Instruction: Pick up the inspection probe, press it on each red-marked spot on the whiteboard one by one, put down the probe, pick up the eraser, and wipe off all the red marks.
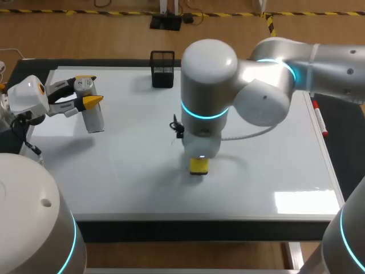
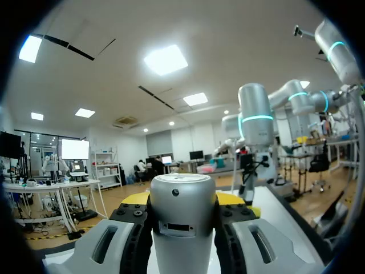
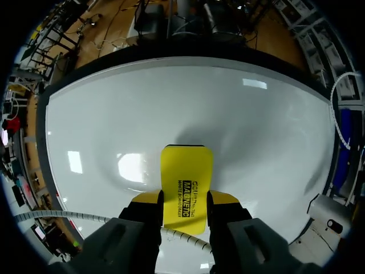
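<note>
The whiteboard (image 1: 137, 162) covers the table, and I see no red marks on it. At its left, my left gripper (image 1: 89, 89) is shut on the inspection probe (image 1: 94, 119), a silver cylinder. In the left wrist view the probe (image 2: 182, 225) stands between the yellow-tipped fingers (image 2: 134, 198), its flat cap towards the camera. At the board's middle, my right gripper (image 3: 185, 198) is shut on the yellow eraser (image 3: 186, 181). The eraser (image 1: 198, 166) hangs just above the whiteboard (image 3: 108, 114) under the right arm's wrist.
A black mesh holder (image 1: 162, 69) stands at the whiteboard's far edge, left of the right arm. A red marker (image 1: 319, 121) lies along the right edge. My right arm crosses over the board's right half.
</note>
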Controlling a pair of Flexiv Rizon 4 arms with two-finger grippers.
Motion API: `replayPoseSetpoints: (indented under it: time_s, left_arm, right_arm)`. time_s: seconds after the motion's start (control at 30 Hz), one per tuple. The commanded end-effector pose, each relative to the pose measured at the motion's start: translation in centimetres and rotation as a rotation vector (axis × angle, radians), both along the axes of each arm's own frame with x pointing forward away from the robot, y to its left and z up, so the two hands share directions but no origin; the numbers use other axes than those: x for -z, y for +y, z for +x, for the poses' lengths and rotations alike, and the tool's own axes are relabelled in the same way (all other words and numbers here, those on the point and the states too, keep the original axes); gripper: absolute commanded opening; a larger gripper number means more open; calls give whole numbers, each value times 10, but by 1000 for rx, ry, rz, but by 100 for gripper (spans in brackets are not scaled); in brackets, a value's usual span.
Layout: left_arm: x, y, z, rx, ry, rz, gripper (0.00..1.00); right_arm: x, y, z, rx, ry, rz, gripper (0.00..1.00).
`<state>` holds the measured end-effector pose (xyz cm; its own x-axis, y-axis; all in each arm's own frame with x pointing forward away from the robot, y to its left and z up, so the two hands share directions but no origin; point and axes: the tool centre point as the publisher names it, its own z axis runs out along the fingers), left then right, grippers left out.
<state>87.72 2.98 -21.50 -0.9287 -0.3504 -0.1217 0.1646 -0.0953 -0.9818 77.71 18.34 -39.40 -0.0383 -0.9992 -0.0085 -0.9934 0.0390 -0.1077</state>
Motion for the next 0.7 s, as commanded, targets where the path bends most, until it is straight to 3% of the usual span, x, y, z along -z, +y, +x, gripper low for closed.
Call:
replayPoseSetpoints:
  time_s: [0.03,0.43,0.7]
  left_arm:
    - [-1,0,0,0,-1,-1,0]
    - [-1,0,0,0,-1,-1,0]
    - [-1,0,0,0,-1,-1,0]
  right_arm:
    - [9,15,-2,-12,-33,-23,0]
    - [14,46,-5,-76,-14,24,0]
    - [22,51,-2,-88,4,31,0]
